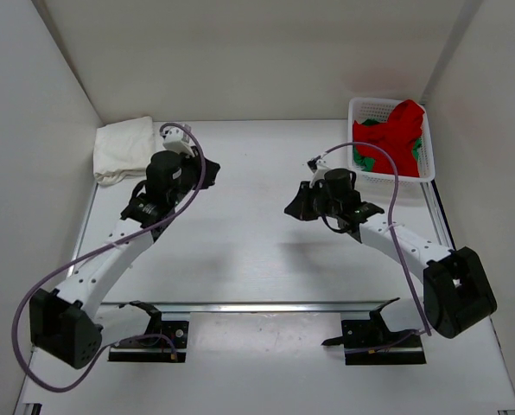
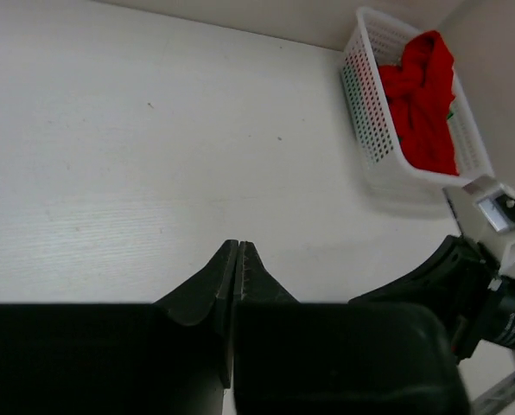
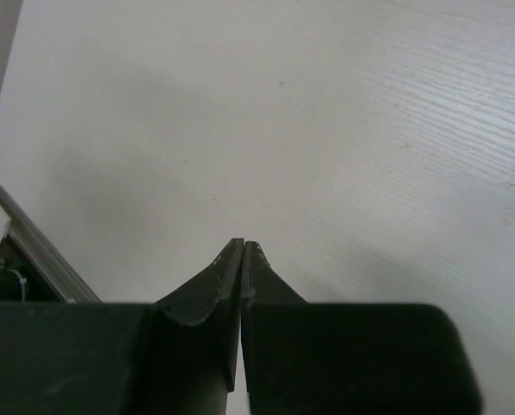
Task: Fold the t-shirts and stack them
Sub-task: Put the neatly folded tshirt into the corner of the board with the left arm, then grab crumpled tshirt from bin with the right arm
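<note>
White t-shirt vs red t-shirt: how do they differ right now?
Place: the white t-shirt lies on the table, far left; the red t-shirt sits in the basket, far right. Pose: white is a compact bundle; red is crumpled over the green t-shirt. Both are plain cloth.

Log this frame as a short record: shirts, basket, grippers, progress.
white t-shirt: folded bundle, far left corner of the table
red t-shirt: bunched in the basket, on top
green t-shirt: in the basket, mostly under the red
basket: far right corner
left gripper: shut, empty, over bare table
right gripper: shut, empty, over bare table
progress: two shirts not yet folded
</note>
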`<state>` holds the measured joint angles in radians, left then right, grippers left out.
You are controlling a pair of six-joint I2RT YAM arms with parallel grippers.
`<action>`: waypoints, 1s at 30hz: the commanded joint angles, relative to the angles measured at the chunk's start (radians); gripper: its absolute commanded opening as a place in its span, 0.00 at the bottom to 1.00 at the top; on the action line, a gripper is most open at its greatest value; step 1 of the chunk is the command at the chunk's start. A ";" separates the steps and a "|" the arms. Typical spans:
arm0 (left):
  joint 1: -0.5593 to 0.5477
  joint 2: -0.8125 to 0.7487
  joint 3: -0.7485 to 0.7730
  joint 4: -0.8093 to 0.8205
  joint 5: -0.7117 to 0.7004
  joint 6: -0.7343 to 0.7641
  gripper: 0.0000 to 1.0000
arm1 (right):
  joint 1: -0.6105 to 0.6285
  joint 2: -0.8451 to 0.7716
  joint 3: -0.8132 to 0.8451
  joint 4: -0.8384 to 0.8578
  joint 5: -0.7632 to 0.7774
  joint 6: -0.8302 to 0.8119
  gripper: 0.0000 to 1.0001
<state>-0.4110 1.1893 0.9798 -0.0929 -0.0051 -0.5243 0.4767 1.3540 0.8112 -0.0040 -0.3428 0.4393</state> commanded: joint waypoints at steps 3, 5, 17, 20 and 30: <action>-0.170 -0.033 0.020 -0.126 -0.157 0.159 0.00 | 0.000 -0.052 0.023 0.049 -0.075 -0.011 0.00; -0.177 -0.011 0.005 -0.122 -0.082 0.117 0.00 | 0.008 -0.006 0.074 -0.037 -0.025 -0.011 0.00; -0.103 -0.082 -0.203 0.202 0.318 -0.187 0.00 | 0.014 0.151 0.364 -0.235 0.043 -0.106 0.07; -0.062 -0.057 -0.233 0.217 0.405 -0.235 0.06 | -0.042 0.140 0.375 -0.219 0.071 -0.117 0.14; -0.058 -0.040 -0.194 -0.078 0.355 -0.092 0.30 | -0.337 0.106 0.431 -0.356 0.199 -0.129 0.00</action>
<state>-0.4545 1.1946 0.7677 -0.0933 0.3634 -0.6674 0.1734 1.5078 1.1862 -0.3069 -0.2596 0.3607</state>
